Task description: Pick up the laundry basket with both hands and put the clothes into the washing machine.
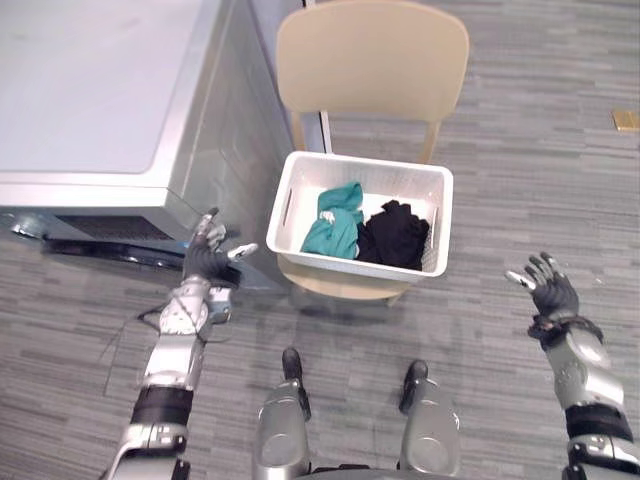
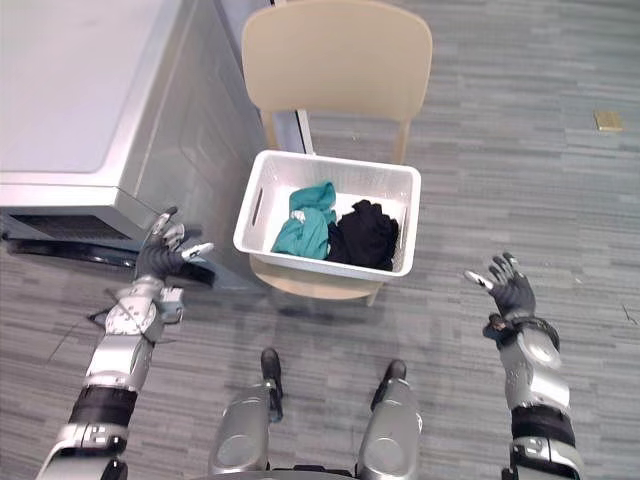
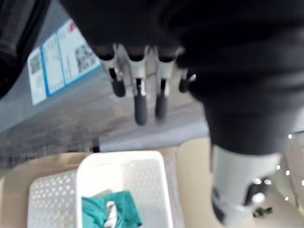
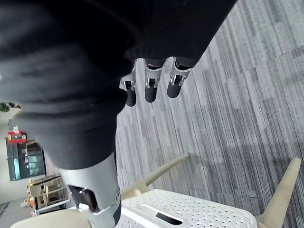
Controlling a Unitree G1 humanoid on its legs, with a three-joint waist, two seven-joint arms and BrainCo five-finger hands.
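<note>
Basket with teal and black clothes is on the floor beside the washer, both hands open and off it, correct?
Not the floor: the left eye view shows the basket on the chair. The left hand and right hand are open, off it.

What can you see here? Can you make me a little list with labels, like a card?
Basket: white laundry basket, sitting on the chair seat
Clothes: a teal garment and a black garment, side by side inside the basket
Chair: beige chair, next to the machine
Washing machine: silver-grey washing machine, on the robot's left
Left robot hand: open, left of the basket, not touching it
Right robot hand: open, further out on the right, holding nothing
Task so far: basket not yet picked up
</note>
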